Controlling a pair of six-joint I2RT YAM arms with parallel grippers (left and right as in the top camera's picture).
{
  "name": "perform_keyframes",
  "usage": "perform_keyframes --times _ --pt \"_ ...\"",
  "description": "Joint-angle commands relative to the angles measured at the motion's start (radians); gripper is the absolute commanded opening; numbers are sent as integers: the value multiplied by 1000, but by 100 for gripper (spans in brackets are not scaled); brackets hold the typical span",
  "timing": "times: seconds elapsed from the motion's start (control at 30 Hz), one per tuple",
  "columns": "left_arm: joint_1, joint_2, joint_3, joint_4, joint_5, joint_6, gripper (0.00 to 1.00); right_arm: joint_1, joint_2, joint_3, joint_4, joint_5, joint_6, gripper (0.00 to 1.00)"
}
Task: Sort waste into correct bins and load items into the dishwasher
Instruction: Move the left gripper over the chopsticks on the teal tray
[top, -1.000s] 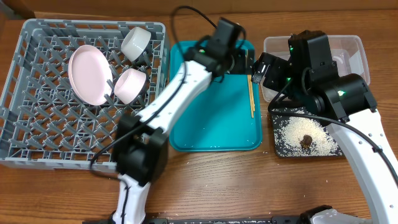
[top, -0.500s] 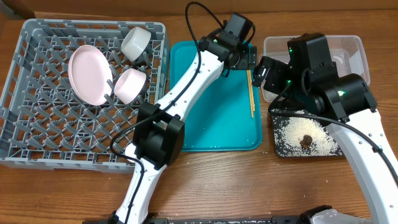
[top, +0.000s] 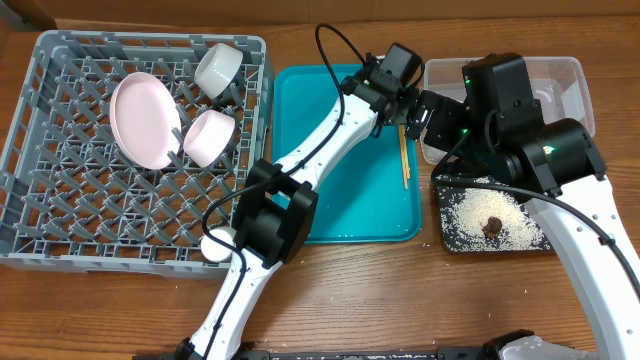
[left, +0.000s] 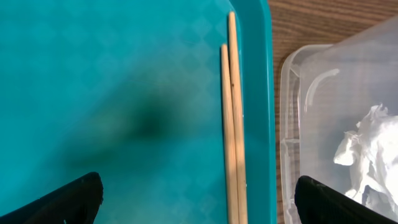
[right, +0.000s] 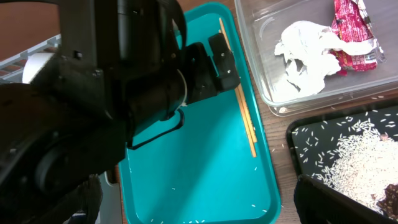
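Observation:
A pair of wooden chopsticks (top: 404, 160) lies along the right edge of the teal tray (top: 330, 200). They also show in the left wrist view (left: 233, 124) and the right wrist view (right: 245, 121). My left gripper (top: 405, 100) hovers open and empty above their far end (left: 199, 199). My right gripper (top: 428, 112) is open and empty above the tray's right side (right: 199, 199). The clear tub (top: 575, 75) holds crumpled white paper (right: 311, 53) and a red wrapper (right: 354, 28). The black tray (top: 445, 240) holds rice (top: 480, 210) and a brown lump (top: 493, 226).
The grey dish rack (top: 60, 230) at the left holds a pale plate (top: 143, 120), a small bowl (top: 210, 137) and a white bowl (top: 218, 68). A small white cup (top: 217, 243) sits at the rack's front right corner. A few rice grains lie on the teal tray.
My left arm has lowered its gripper over the chopsticks. The white cup by the rack came into view. The right arm has not moved.

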Motion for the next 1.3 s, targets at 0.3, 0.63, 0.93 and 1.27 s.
perform_keyframes --times 0.3,0.63,0.93,1.27 --pt "-46 63 18 2 -82 -3 99 -3 -2 -3 4 7 0 100" --pt "-48 100 18 -23 -107 15 99 -3 -2 -3 4 7 0 100" --pt "-48 114 18 -90 -105 37 99 -3 -2 -3 4 7 0 100" --pt "-48 114 18 -158 -142 122 100 -3 -2 -3 4 7 0 100"
